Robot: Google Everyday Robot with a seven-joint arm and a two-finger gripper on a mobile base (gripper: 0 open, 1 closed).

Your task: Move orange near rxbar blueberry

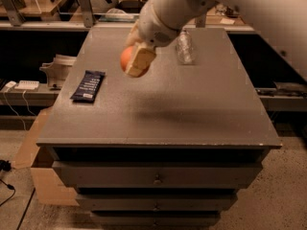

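The orange (126,58) is held in my gripper (135,61), whose tan fingers are shut around it, above the grey tabletop (158,99). The gripper hangs over the left-centre of the table, a little right of and above the rxbar blueberry (88,86). The rxbar blueberry is a dark navy wrapper lying flat near the table's left edge. My white arm (168,11) reaches in from the upper right.
A clear plastic bottle (185,48) lies on the table at the back, right of the gripper. The table is a drawer cabinet (156,178). Shelves with clutter stand behind, and a cardboard box (41,176) sits on the floor at the left.
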